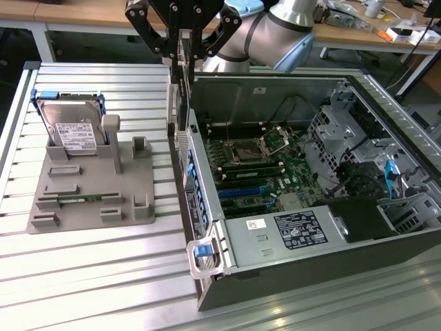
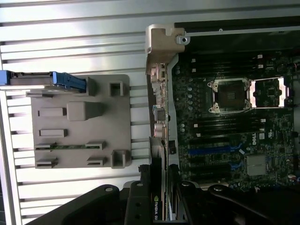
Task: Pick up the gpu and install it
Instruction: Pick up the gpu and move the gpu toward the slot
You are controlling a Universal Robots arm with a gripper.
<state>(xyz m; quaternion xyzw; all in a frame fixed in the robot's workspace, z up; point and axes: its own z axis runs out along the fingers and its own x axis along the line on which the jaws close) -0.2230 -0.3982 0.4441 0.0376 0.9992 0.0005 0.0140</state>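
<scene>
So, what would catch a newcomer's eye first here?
The gripper holds the gpu on edge over the open computer case, at its wall nearest the grey fixture. Inside lies the motherboard with its uncovered CPU socket; a hard drive stands in that fixture, on the exterior view's left.

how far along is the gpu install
Done: the gpu is off the grey holder and up in the air. In hand: the end effector grips it edge-on, hanging over the open case's wall nearest the holder. Left: it is not yet seated, and the blue slots on the motherboard look empty.
</scene>
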